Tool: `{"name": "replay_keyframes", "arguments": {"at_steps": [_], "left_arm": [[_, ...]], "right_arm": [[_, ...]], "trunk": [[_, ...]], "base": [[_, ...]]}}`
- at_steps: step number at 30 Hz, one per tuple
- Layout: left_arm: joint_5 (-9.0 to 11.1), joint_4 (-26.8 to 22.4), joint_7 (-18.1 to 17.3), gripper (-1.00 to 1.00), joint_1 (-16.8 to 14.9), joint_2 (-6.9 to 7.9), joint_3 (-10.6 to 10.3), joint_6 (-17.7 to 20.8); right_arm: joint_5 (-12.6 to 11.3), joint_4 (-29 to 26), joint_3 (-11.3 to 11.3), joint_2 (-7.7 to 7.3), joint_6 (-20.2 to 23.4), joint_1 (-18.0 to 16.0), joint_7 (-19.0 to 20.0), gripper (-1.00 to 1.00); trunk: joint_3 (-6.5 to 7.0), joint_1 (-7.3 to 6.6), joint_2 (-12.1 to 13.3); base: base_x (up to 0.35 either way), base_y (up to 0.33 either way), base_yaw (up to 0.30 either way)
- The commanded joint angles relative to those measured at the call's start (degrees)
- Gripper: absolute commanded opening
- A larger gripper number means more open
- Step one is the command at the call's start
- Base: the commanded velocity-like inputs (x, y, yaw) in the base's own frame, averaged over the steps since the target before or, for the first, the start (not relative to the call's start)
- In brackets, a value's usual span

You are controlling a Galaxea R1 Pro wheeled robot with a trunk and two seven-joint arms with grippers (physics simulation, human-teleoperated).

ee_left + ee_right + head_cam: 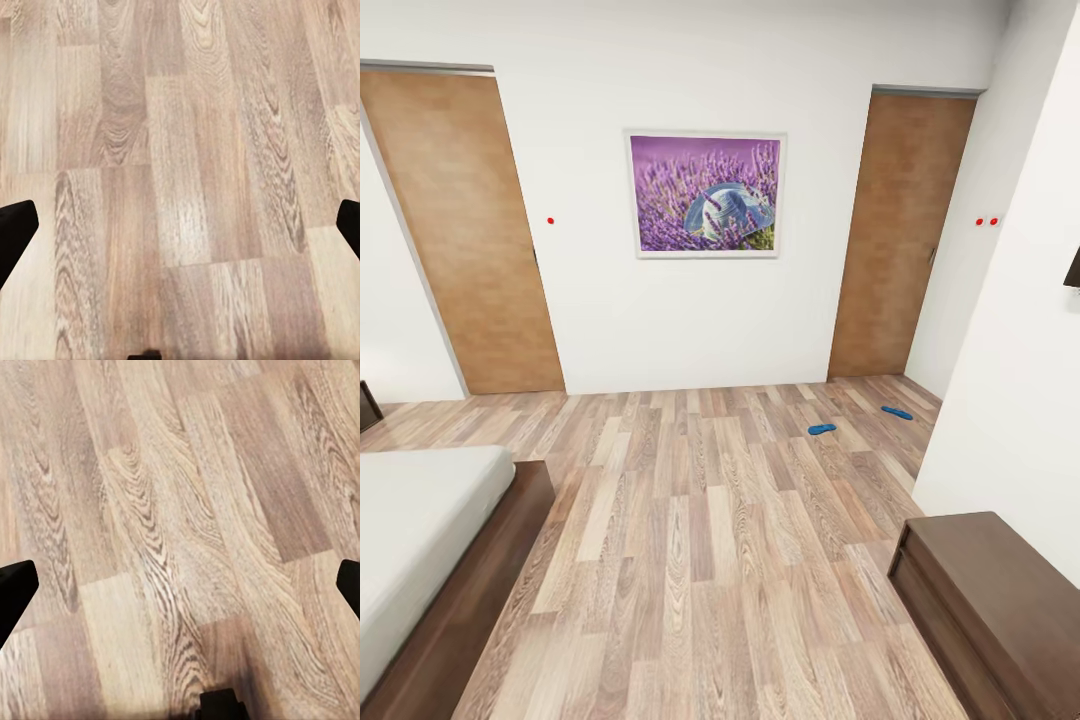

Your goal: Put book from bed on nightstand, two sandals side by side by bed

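Left hand: fingers spread wide, one dark fingertip at each side of its wrist view, nothing between them but bare plank floor below.
Right hand: the same, spread wide and carrying nothing, hanging over floor.
Sandals: both lie on the floor far ahead of the hands and off to the right. The nearer sandal sits out on the planks; the farther sandal lies close to the right-hand door and the white wall corner. They are apart from each other and well away from the bed.
Bed: a corner of the bed, off-white mattress on a dark frame, lies ahead of the left hand and to its left.
Book: I can't spot it on the stretch of mattress visible from here.
Dark cabinet: low, just ahead of the right hand on its right side, against the wall. Whether it is a nightstand I can't tell.
Risk, route: I'd guess the drive toward the sandals passes tight by that cabinet and the jutting wall corner; the base or right arm could clip either.
Risk, grasp: the sandals look flat and thin, so a hand coming down may skid one along the smooth planks or pinch only a strap.
Risk, farther sandal: so near the door and wall, there seems little room to approach it squarely.
Risk, order: fetching sandals first leaves the book unlocated.
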Motion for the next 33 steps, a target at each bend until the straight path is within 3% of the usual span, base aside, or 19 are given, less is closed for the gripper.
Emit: {"name": "replay_keyframes", "arguments": {"at_steps": [1,14,23,33], "left_arm": [[0.09,-0.06,-0.02,1.00,0.02,0.00,-0.01,-0.10],[0.09,-0.06,-0.02,1.00,0.02,0.00,-0.01,-0.10],[0.09,-0.06,-0.02,1.00,0.02,0.00,-0.01,-0.10],[0.09,-0.06,-0.02,1.00,0.02,0.00,-0.01,-0.10]], "right_arm": [[-0.49,0.05,0.12,-0.02,-0.20,-0.03,-0.03,1.00],[-0.49,0.08,0.12,-0.01,-0.20,-0.03,-0.04,1.00],[-0.48,0.11,0.12,0.22,-0.20,-0.03,-0.02,1.00],[-0.42,0.11,0.12,0.26,-0.20,-0.03,-0.02,1.00]], "trunk": [[-0.05,0.00,-0.03],[-0.05,0.00,-0.03],[-0.05,0.00,-0.03],[-0.05,0.00,-0.03]], "base": [[0.000,0.000,-0.171],[0.000,0.000,-0.234],[0.018,0.000,-0.037],[0.279,0.000,-0.001]]}}
